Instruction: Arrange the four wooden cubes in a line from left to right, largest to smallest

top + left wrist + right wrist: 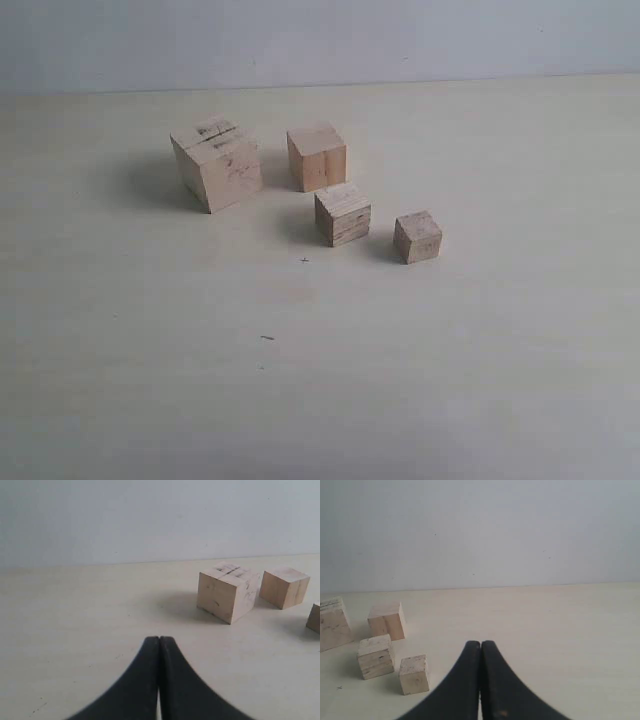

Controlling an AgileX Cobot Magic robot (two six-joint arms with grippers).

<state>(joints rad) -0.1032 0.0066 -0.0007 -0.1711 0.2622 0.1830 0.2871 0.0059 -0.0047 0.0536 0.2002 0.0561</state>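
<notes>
Left gripper point(159, 641): closed, jaws pressed together, empty. Largest cube point(217, 160) stands well ahead of it, its dark marks unreadable. Then second cube point(317, 157), third cube point(343, 214) and smallest cube point(418, 237), all apart. Right gripper point(480, 644): closed, empty, cubes well ahead.

Plain test bench — bare tabletop point(450, 380), blank wall point(400, 35)

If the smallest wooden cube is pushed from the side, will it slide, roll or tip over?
The smallest cube will probably slide, not roll: it sits flat on one face on the smooth table. It looks like solid raw wood, so likely stiff and not fragile. Being small, it is probably light, and an off-centre push may turn it.
</notes>
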